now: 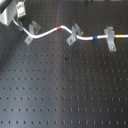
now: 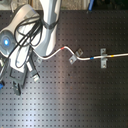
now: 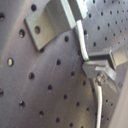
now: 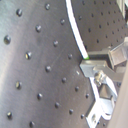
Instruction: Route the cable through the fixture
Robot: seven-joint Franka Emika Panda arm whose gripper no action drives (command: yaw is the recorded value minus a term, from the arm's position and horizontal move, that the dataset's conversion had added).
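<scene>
The white cable [image 1: 50, 31] runs across the black perforated board from the first exterior view's left to its right, with red, blue and yellow bands. Its left part lies in the forked top of the fixture [image 1: 31, 32], a small slanted grey clip. My gripper [image 1: 22, 21] hangs just beyond that clip at the upper left. In the first wrist view the gripper [image 3: 97, 62] is shut on the cable [image 3: 80, 37] at a green band, a short way from the fixture [image 3: 47, 25]. The second wrist view shows the cable [image 4: 75, 30] running straight into the fingertips [image 4: 95, 67].
A second slanted grey clip [image 1: 74, 34] holds the cable past the red band. A broader upright grey bracket [image 1: 110, 39] holds it further right. In the second exterior view the arm [image 2: 47, 25] and its dark hoses fill the left side, and the cable [image 2: 90, 58] runs right.
</scene>
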